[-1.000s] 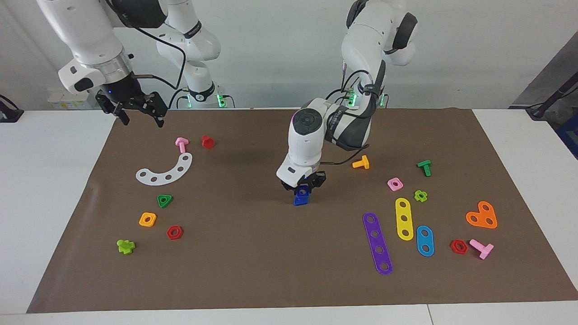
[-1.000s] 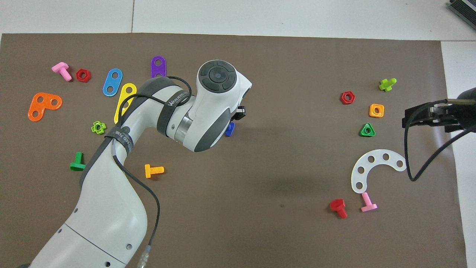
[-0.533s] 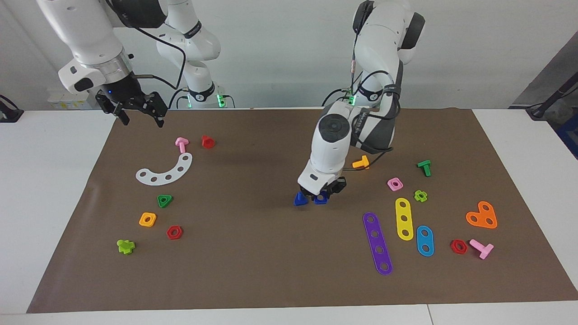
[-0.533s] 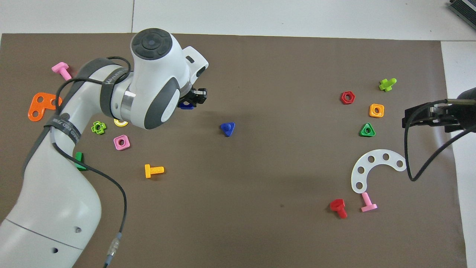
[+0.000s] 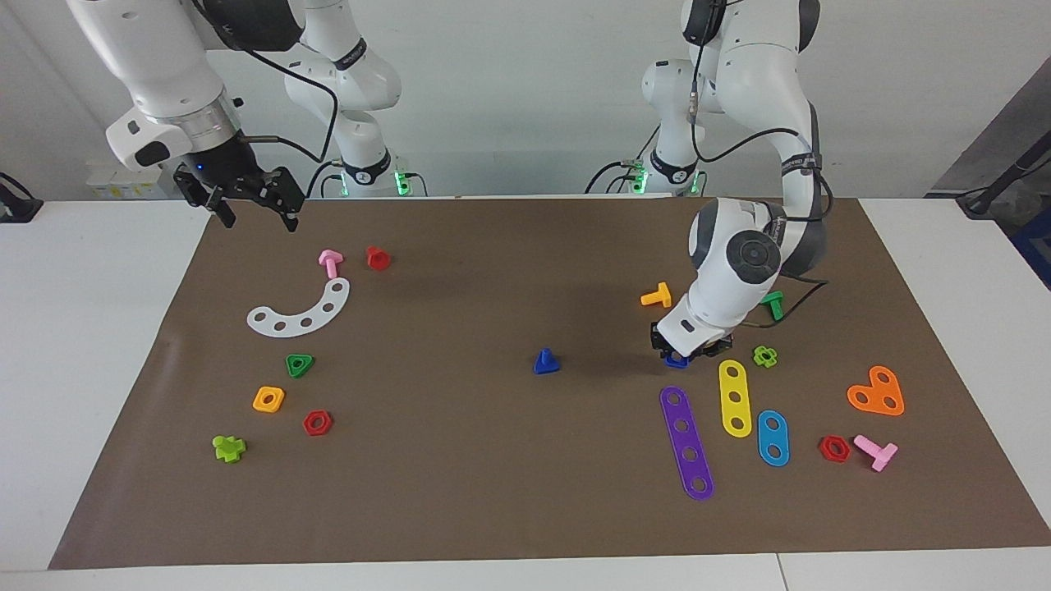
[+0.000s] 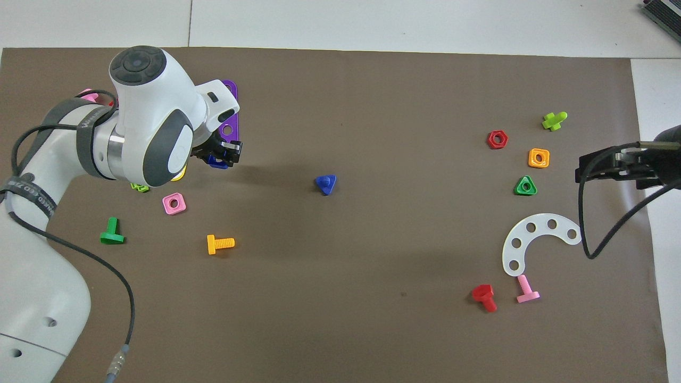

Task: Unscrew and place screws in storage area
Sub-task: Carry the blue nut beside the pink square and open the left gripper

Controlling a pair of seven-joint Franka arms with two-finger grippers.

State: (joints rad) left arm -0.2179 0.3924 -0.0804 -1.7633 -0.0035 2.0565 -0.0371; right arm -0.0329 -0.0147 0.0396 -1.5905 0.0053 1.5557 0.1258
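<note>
1. The dark-blue screw point(image 5: 545, 361) stands alone on its flat triangular head, post up, near the middle of the brown paper sheet point(image 5: 493, 492) that covers most of the counter point(image 5: 82, 328), with nothing touching it.
2. The left gripper point(image 5: 680, 353) hangs low over the paper toward the left arm's end of the counter, well apart from the screw. Its fingers are closed on a small blue nut point(image 5: 676, 359).
3. That gripper is just over the end of the purple four-hole strip point(image 5: 686, 443) that lies nearer the robots, with the yellow strip point(image 5: 735, 397) beside it.
4. An orange screw point(image 5: 657, 295) and a green screw point(image 5: 772, 304) lie nearer to the robots than the left gripper. In the overhead view a pink square nut point(image 6: 174, 203) shows beside them.
5. The right gripper point(image 5: 250, 212) waits in the air over the middle of the paper's edge at the right arm's end. Its fingers are spread wide and hold nothing.
6. Close to it on the paper lie an orange square nut, a green triangle nut and a white curved strip point(image 5: 302, 312).
</note>
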